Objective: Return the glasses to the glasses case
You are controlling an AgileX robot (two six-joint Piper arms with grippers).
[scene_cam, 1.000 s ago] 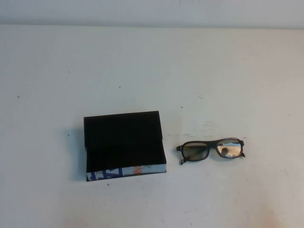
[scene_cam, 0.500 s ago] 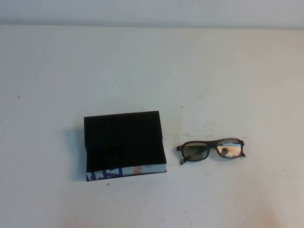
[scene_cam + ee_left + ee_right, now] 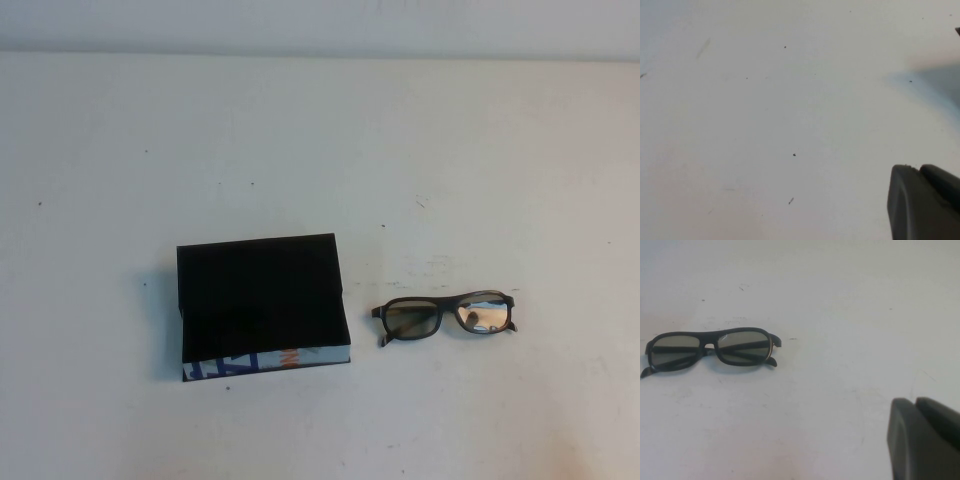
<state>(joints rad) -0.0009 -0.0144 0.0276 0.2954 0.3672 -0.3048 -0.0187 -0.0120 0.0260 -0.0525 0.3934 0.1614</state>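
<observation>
The glasses [image 3: 441, 300] are dark and thick-framed with tinted lenses. They lie on the white table right of the glasses case [image 3: 262, 300], folded, with a gap between the two. The case is a black box with a blue, white and orange printed front; its lid looks raised at the far side and the black inside shows. The glasses also show in the right wrist view [image 3: 710, 344], some way ahead of my right gripper [image 3: 914, 402], which is shut and empty. My left gripper [image 3: 917, 170] is shut and empty over bare table. Neither gripper shows in the high view.
The white table [image 3: 320, 150] has small dark specks and scuffs. The back wall runs along its far edge. Nothing else stands on it.
</observation>
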